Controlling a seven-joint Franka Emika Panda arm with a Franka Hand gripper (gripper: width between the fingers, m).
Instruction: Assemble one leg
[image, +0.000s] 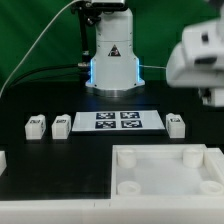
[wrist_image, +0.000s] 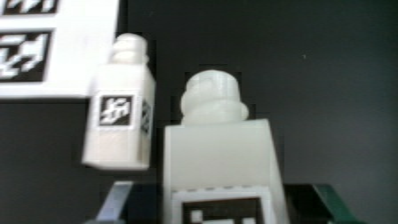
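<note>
In the wrist view my gripper (wrist_image: 222, 203) is shut on a leg (wrist_image: 217, 150), a white block with a rounded peg end pointing away from the camera and a black-and-white tag near the jaws. A second leg (wrist_image: 116, 110) lies on the black table beside it. In the exterior view my gripper (image: 200, 62) hangs blurred at the upper right, above the table. The held leg cannot be made out there. Three legs lie on the table: two on the exterior view's left (image: 37, 125) (image: 62, 124) and one on its right (image: 176, 124).
The marker board (image: 117, 121) lies between the legs and also shows in the wrist view (wrist_image: 45, 45). A large white tray-like piece with round sockets (image: 165, 172) fills the front. The robot base (image: 113, 60) stands at the back. A white part (image: 2, 158) shows at the left edge.
</note>
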